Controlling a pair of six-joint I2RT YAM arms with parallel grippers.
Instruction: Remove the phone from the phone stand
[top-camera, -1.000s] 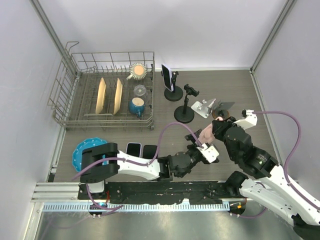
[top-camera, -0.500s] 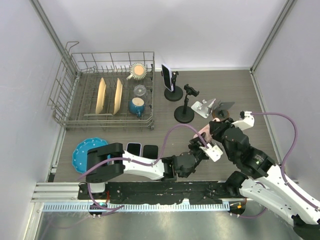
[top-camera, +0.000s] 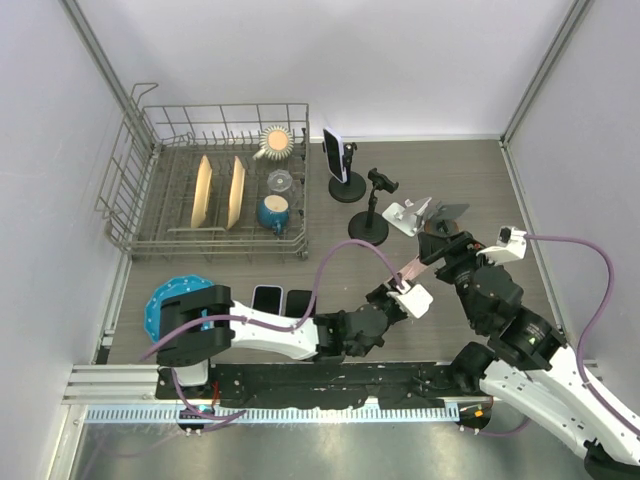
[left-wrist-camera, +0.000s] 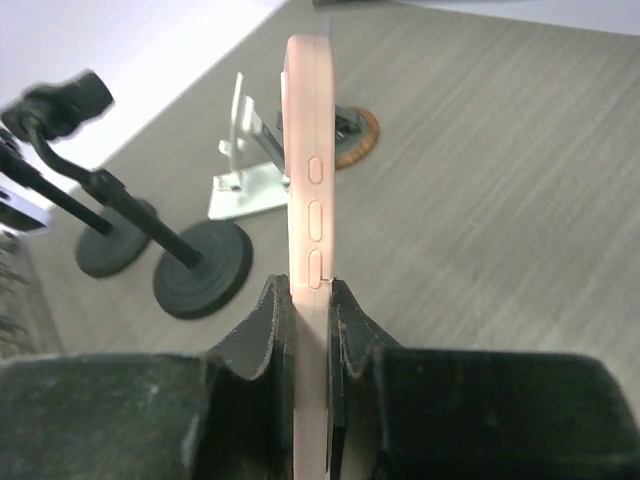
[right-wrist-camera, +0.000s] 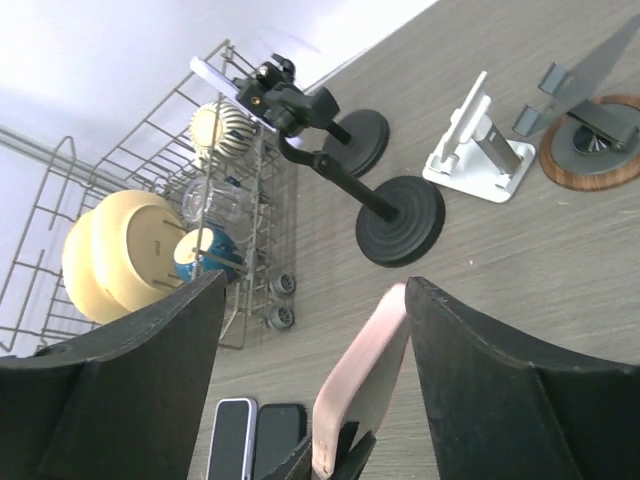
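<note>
From where I stand, the dish rack (top-camera: 215, 243) is the thing to steer by. Off its front right corner, toward the arms' side of the table, the pink phone (left-wrist-camera: 308, 180) is up in the air, resting on no stand. The left gripper (left-wrist-camera: 311, 300) has it clamped by the lower end, one black finger pressed flat on each face, so the left wrist camera sees the phone edge-on with its side buttons showing. The right gripper (right-wrist-camera: 315, 283) is just beyond it, farther from the rack, jaws spread wide on either side of the phone's upper end and not touching it.

Right of the rack's front corner stands a black clamp stand (top-camera: 368, 228) on a round base. Farther right again are a white metal stand (top-camera: 405, 215) and a wood-based stand (top-camera: 445, 225), both bare. Just in front of the rack, two dark phones (top-camera: 283, 299) lie flat side by side.
</note>
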